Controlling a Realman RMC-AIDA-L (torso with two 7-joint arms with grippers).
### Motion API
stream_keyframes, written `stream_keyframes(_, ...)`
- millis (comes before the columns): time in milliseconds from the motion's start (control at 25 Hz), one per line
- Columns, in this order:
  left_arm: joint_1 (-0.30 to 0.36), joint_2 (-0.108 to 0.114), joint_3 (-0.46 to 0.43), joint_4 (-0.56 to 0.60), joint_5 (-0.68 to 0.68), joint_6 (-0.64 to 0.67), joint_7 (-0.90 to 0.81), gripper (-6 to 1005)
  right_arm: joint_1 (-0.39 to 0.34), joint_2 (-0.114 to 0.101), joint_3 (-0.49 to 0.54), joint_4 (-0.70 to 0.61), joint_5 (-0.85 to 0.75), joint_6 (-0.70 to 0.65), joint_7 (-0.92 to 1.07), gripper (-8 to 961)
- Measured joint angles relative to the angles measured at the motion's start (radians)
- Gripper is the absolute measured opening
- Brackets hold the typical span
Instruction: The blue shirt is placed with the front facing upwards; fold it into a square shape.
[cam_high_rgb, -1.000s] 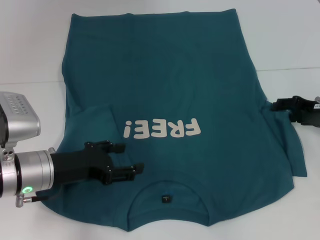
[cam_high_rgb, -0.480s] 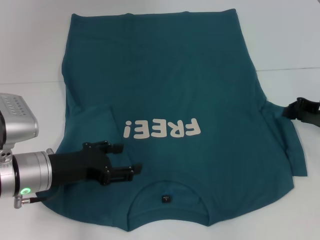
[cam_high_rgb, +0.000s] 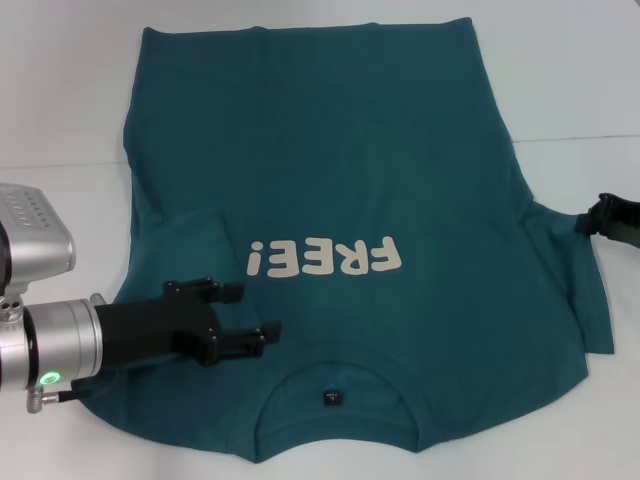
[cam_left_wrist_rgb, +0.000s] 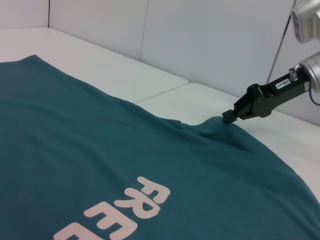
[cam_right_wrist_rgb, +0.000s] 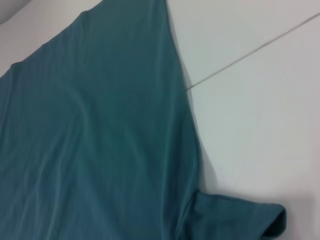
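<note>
White worktop (cam_high_rgb: 60, 100) fills the scene, a thin seam line crossing it from side to side, with pale wall panels rising behind in the left wrist view. Spread flat across it lies the large dark teal-blue cotton T-shirt (cam_high_rgb: 340, 180), front up, its off-white "FREE!" print (cam_high_rgb: 325, 258) at mid-chest and the collar with a small black neck tag (cam_high_rgb: 331, 399) nearest the robot, the hem at the far side. The shirt's left sleeve is folded inward onto the body. Over that folded area, low above the fabric near the collar, hangs the left claw (cam_high_rgb: 255, 320), its black fingers apart and holding nothing. The right claw (cam_left_wrist_rgb: 229, 116) sits at the shirt's right sleeve edge, its tip touching a small raised peak of cloth; it is pinching the cloth. Compared with a second ago, the right claw has drawn back toward the right edge of the head view, while the left claw has shifted only slightly and the shirt lies unchanged.
</note>
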Motion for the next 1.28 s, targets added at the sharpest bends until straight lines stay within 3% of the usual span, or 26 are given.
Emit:
stream_keyframes(640,-0.005,0.002,0.0,0.002,0.0,-0.003,-0.004,813,-0.054,-0.007,0.008,-0.09,0.002,-0.054,0.004,3)
stream_keyframes(1280,-0.004,0.003,0.0,0.005,0.009,0.004,-0.008,813,-0.059,-0.056,0.024,-0.198,0.005,-0.174,0.035,2)
